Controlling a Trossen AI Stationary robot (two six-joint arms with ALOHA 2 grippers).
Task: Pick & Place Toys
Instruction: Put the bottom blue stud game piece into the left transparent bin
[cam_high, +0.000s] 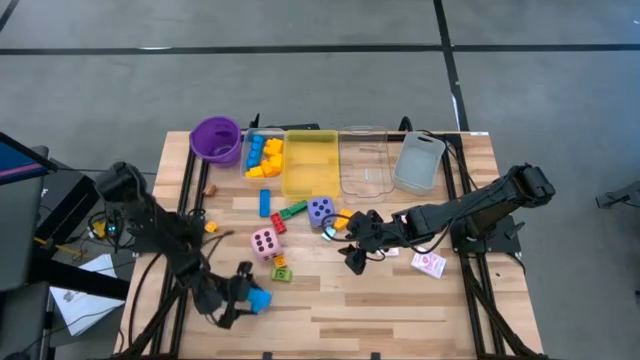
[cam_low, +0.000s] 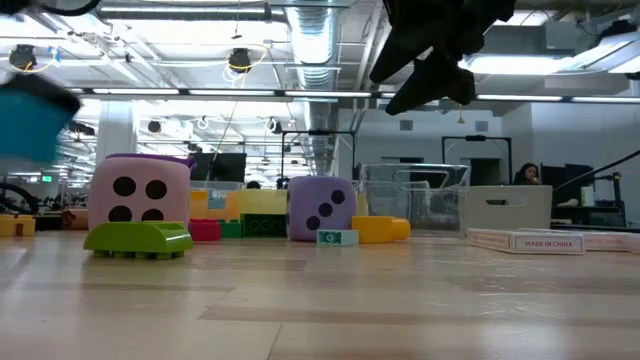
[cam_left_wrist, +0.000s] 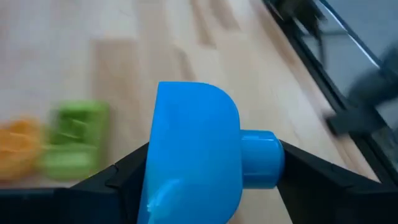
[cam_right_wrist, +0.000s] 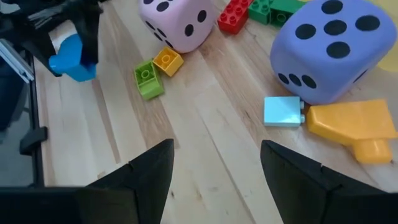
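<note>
Left gripper clamped on blue block near tabletop's front edge; right gripper open, empty, mid-table beside purple die.

block in left claw | dice between claws | cards right

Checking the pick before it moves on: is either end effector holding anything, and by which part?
The left end effector grips a blue block by its round stud and the flat side opposite. The right end effector is open and empty.
</note>
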